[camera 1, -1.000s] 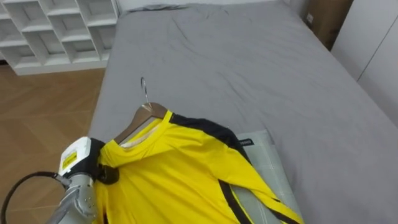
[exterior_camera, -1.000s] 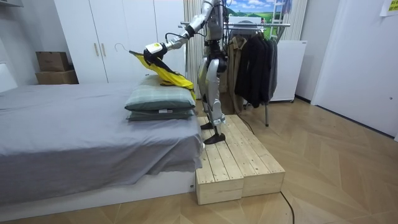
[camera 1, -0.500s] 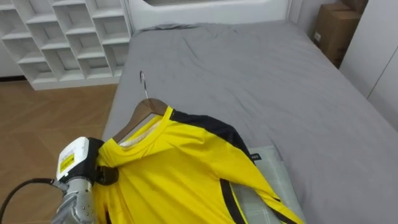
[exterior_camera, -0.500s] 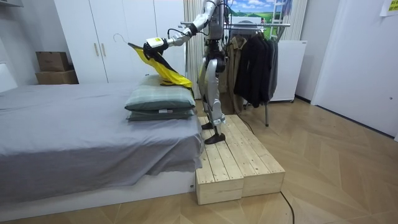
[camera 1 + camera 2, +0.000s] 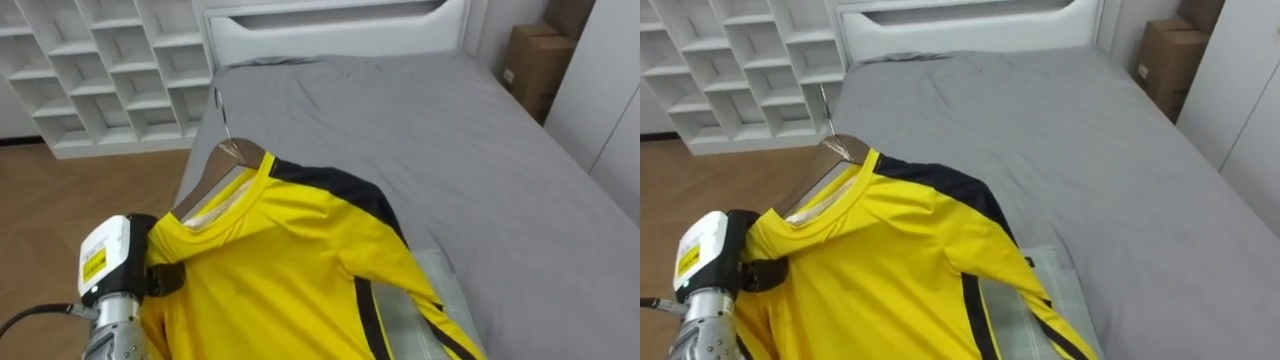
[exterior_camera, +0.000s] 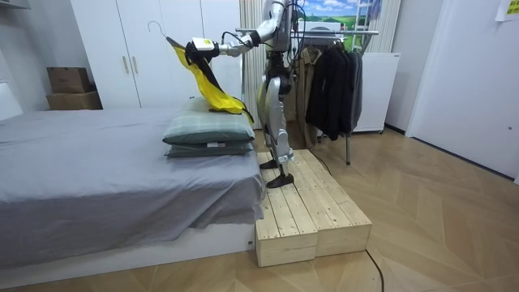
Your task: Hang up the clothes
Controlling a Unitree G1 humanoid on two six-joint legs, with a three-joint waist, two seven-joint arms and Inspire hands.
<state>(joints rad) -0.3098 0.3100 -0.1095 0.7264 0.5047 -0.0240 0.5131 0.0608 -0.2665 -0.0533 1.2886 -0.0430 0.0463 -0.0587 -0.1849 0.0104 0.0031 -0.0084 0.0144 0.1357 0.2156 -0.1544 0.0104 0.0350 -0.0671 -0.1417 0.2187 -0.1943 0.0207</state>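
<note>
Bedroom furniture.
Grey bed (image 5: 450, 150) with two stacked pillows (image 6: 209, 134) at its near end; white shelf (image 5: 90, 60) far left, box (image 5: 535, 60) far right.

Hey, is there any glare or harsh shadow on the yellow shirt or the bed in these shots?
Left eye view: soft, even light on the yellow black-striped shirt and the grey-sheeted bed, no glare. Room view: shirt bright, soft shade only under the bed's sheet edge.

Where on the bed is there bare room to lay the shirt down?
Bare: the bed from the headboard down to the pillow. Crowded: the near end, where the shirt held by the left hand hangs over the pillow.
</note>
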